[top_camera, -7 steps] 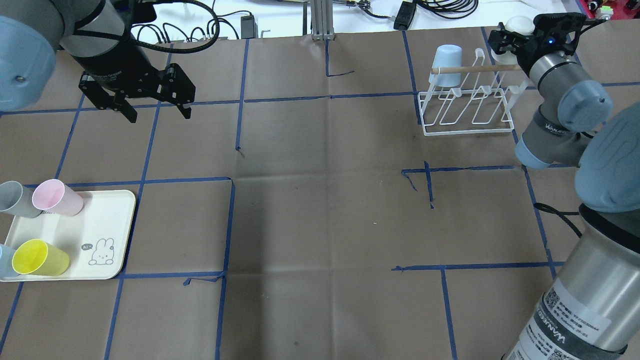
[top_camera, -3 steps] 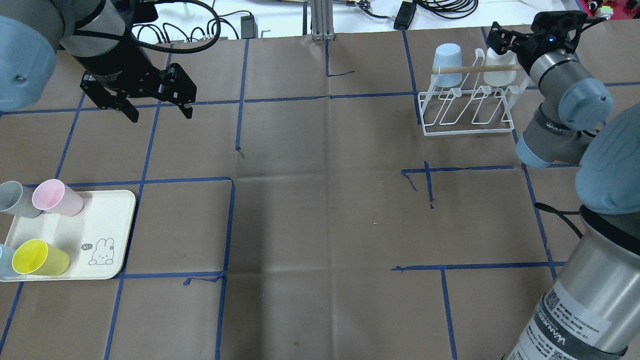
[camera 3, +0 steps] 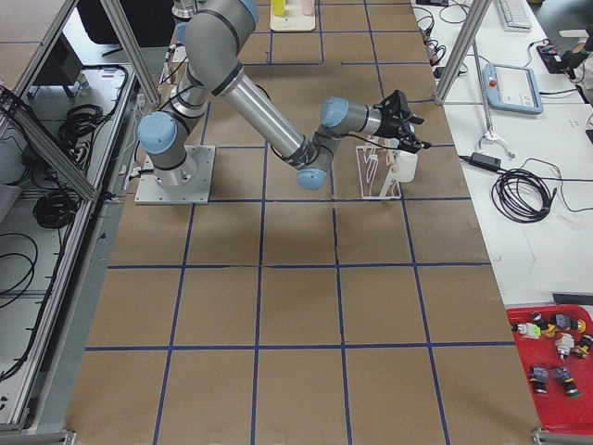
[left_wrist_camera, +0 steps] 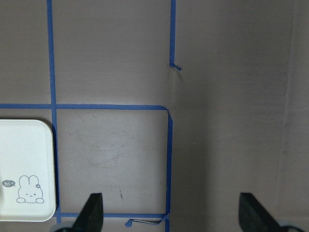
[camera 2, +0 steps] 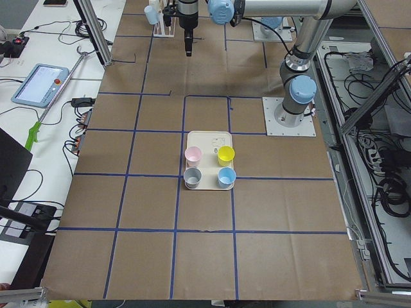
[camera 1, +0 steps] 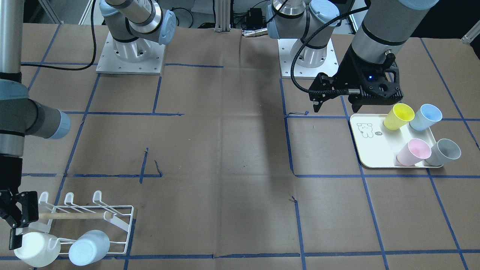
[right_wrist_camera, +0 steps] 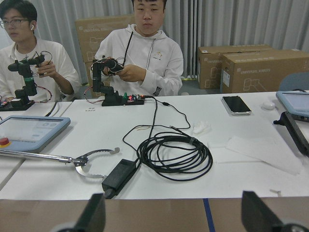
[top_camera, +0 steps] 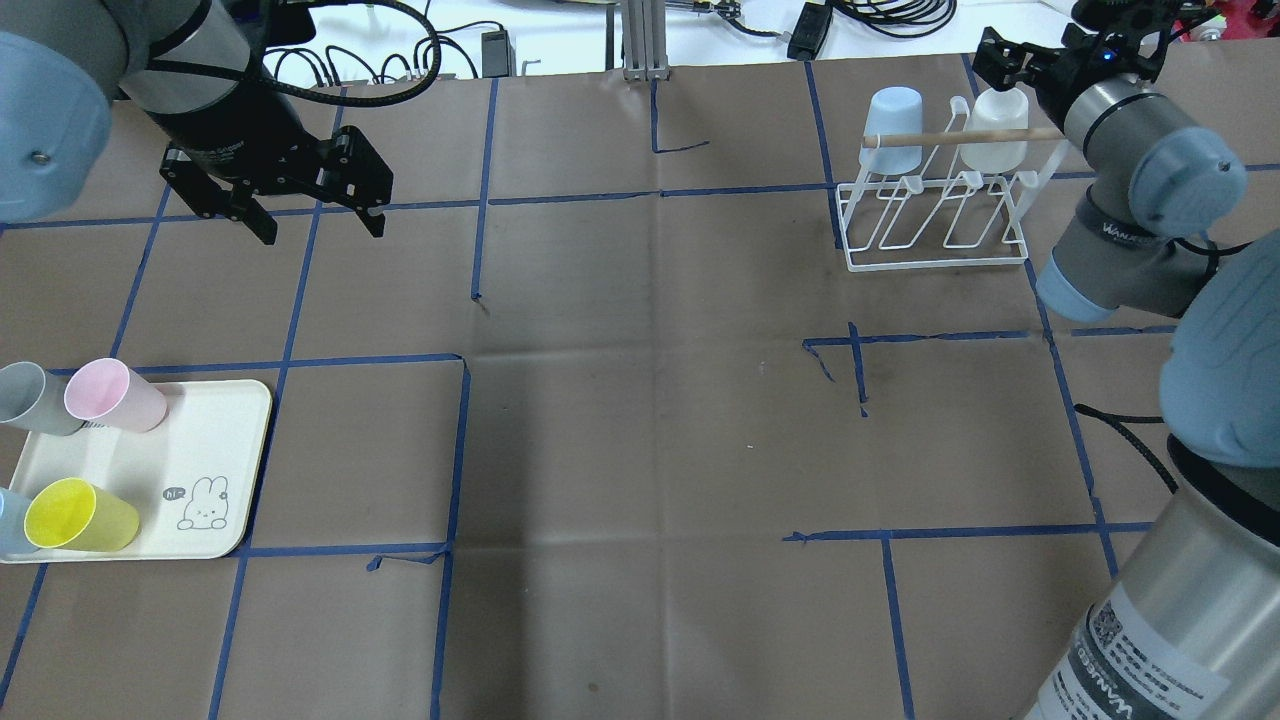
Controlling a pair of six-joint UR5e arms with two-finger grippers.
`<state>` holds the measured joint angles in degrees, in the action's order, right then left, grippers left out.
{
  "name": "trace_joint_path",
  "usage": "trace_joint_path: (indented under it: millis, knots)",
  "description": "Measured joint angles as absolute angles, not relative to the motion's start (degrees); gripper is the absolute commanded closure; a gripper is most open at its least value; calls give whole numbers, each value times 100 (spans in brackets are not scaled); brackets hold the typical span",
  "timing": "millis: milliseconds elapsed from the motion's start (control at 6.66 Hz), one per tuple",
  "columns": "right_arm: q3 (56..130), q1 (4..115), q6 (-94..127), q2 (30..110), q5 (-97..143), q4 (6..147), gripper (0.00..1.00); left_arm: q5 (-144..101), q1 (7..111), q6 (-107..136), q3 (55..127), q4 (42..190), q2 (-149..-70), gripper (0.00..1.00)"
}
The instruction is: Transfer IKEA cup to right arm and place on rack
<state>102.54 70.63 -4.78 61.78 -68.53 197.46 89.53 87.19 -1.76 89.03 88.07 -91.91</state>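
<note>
A white cup [top_camera: 993, 135] sits upside down on the white wire rack [top_camera: 935, 240], next to a light blue cup [top_camera: 895, 115] under the wooden dowel. Both cups also show in the front view, the white one [camera 1: 35, 249] and the blue one [camera 1: 89, 247]. My right gripper [top_camera: 1003, 62] is open and empty just behind the white cup; its wrist view shows the fingers wide apart with nothing between them. My left gripper [top_camera: 318, 230] is open and empty, hovering over the table's far left, well above the tray.
A cream bunny tray [top_camera: 200, 440] at the near left holds pink [top_camera: 112, 395], grey [top_camera: 30, 398], yellow [top_camera: 80, 515] and light blue [top_camera: 6, 520] cups. Blue tape lines grid the brown table. Cables and operators sit beyond the far edge.
My right gripper lowered the white cup onto the rack, let it go, and has drawn back away from it. My left arm has not moved.
</note>
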Motion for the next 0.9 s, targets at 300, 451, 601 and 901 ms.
trace_joint_path:
  millis: [300,451,601,901]
  knots:
    - [10261,7357,-497,7063,-7528,18055,0,8956,8719,-176,8896,8804,-9185,0]
    - [10249,7566,-486,7476,-7876,17116,0,8956,8719,-176,8895,8802,-9186,0]
    - [10229,7753,-459,7876,-8050,16204,0,8954,8719,-176,8888,8803,-9190,0]
    - [10186,8068,-424,8478,-8217,14434,0,8948,8719,-176,8880,8805,-9189,0]
